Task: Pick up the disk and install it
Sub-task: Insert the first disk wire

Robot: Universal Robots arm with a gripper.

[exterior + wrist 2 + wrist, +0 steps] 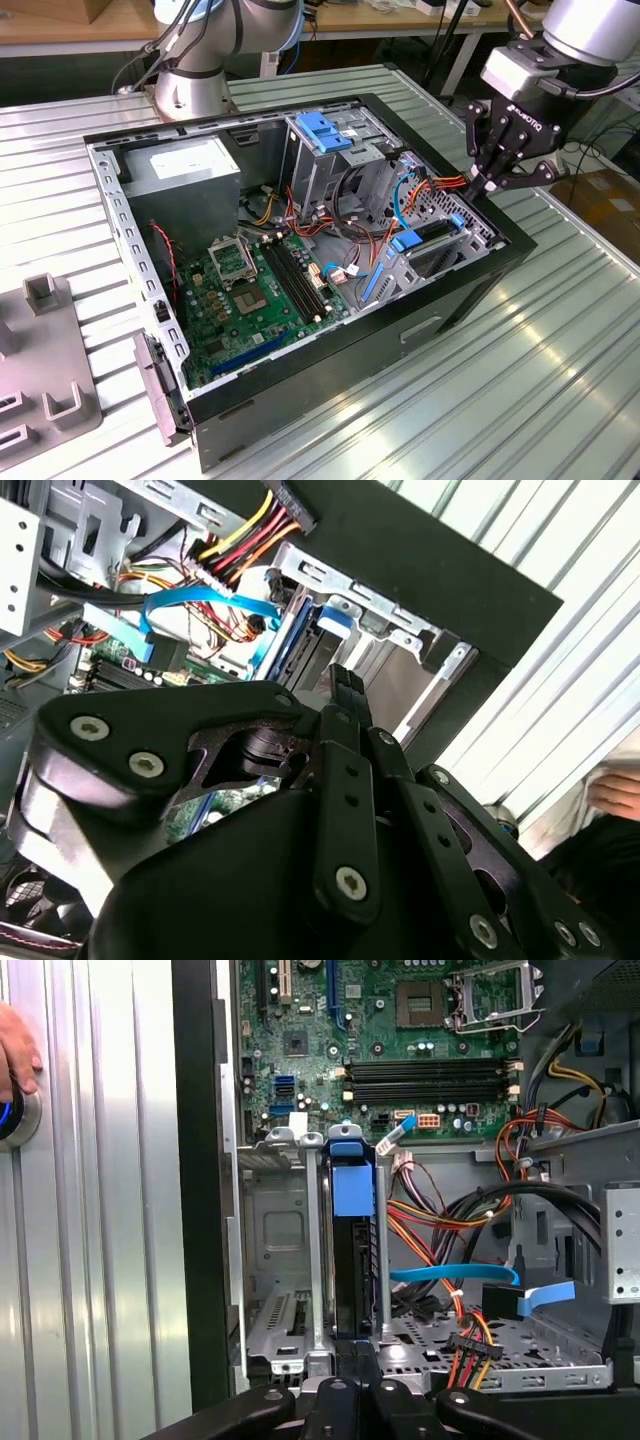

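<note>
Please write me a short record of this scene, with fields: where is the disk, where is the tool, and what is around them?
Disk: the disk stands on edge in a slot of the drive bay
Tool: the tool is right over that slot, on the exterior view's right
Case: the case lies open on the ribbed table, motherboard exposed
Task state: disk in the bay; full seating cannot be told
</note>
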